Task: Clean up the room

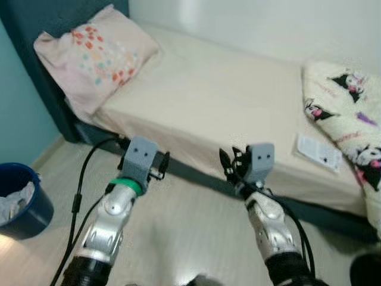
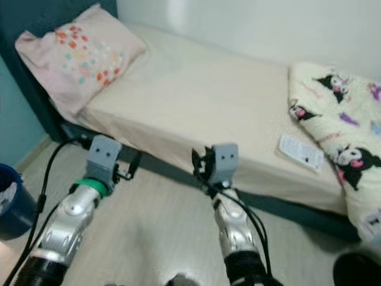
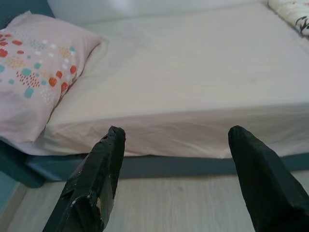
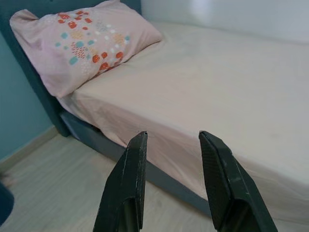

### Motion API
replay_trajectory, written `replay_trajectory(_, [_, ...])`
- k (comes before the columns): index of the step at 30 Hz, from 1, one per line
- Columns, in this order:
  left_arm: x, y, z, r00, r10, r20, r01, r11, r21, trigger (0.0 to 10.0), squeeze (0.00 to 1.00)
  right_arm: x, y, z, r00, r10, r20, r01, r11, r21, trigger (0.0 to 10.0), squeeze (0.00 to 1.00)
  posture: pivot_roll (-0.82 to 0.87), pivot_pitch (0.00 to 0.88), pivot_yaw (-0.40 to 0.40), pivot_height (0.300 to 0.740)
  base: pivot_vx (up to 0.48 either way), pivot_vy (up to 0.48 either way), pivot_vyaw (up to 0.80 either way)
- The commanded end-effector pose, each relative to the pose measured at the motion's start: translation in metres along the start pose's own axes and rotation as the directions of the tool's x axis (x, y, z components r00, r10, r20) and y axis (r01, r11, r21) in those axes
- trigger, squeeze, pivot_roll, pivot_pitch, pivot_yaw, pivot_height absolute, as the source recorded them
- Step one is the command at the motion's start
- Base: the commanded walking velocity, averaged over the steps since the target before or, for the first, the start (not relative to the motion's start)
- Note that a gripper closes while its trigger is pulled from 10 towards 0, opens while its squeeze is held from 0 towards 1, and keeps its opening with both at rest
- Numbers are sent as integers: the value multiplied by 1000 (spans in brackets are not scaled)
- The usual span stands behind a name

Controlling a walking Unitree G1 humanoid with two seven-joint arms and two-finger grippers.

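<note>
Ahead, a bed (image 1: 202, 101) with a pale bare sheet over a dark teal frame, its long axis running from the head end at far left to the foot end at right. At the head, a pink pillow (image 1: 89, 56) with coloured dots, leaning on the headboard. At the foot end, a cream fleece blanket (image 1: 351, 125) printed with cartoon figures, bunched and spilling over the edge toward the floor. Low at far left on the floor, a blue bin (image 1: 21, 199) holding crumpled white stuff. Near the blanket, on the sheet close to the mattress edge, a small white paper (image 1: 319, 152) lying flat, likely the thing to clear. Over the wooden floor just short of the bed edge, two pincers, both empty: left pincer (image 3: 178, 164) spread wide, right pincer (image 4: 171, 169) parted about halfway. Paper off to the right of both, clearly nearer the right pincer (image 1: 229, 162) than the left pincer (image 1: 159, 167), with the bin on the opposite side. Probably a reach rightward and up onto the mattress for the right arm.
</note>
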State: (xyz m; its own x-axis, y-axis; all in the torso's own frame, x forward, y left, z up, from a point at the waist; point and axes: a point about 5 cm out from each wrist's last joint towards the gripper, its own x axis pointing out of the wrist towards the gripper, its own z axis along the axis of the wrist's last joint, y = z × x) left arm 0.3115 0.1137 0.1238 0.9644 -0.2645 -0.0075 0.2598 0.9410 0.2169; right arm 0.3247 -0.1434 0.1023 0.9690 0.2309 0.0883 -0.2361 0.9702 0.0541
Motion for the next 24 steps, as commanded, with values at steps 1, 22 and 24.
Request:
replay_trajectory(1, [-1,-6,-5,1000,-14,-14,14,1000,-2,10000,0,-4,-4,-4,1000,-10,-13,10,1000,-6,10000,0,-54,66,-5,713,0,-424,0])
replay_trajectory(22, [0,-6,-5,1000,-22,-12,22,1000,-1,10000,0,-4,-3,-4,1000,-5,-18,5,1000,-10,10000,0,-58,56,-2,713,0,-413,0])
replay_trajectory(24, [0,-7,-5,1000,-24,-11,24,1000,0,10000,0,-4,-3,-5,1000,-5,-18,5,1000,-9,10000,0,-58,55,-2,713,0,-409,0])
